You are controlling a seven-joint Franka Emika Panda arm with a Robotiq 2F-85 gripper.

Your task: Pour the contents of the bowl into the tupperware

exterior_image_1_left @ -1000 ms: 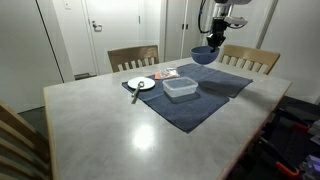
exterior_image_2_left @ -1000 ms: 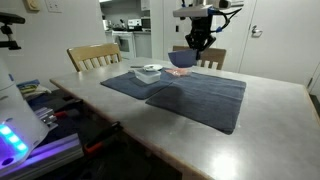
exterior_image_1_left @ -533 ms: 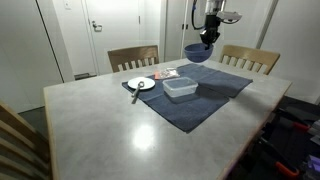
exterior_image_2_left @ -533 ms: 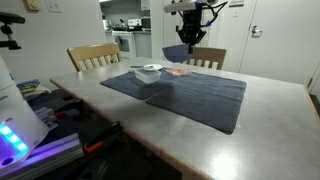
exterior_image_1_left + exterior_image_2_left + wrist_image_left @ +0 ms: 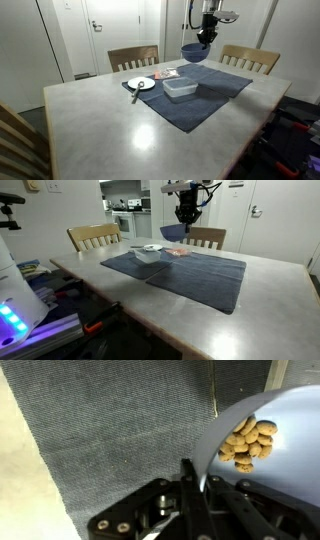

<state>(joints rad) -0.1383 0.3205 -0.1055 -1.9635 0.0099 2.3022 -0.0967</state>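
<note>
No writing can be read anywhere; a small flat reddish item at the far edge of the cloth is too small to make out. The robot's gripper has its jaws clamped nearly together on the rim of the round, deep blue-purple bowl, which hangs in the air, clear of the table, above the far part of a dark blue-grey woven cloth. In the wrist view the fingers pinch the bowl's wall, and tan nut-like pieces lie heaped against one side of the pale interior. The shallow, clear plastic tupperware, rectangular with rounded corners, sits on the cloth, nearer the camera than the bowl and apart from it. Just beside it, at the cloth's edge, lies a small white plate. The large grey table has much bare top on the near side. Two wooden chairs stand at its far edge, with white doors behind them.
</note>
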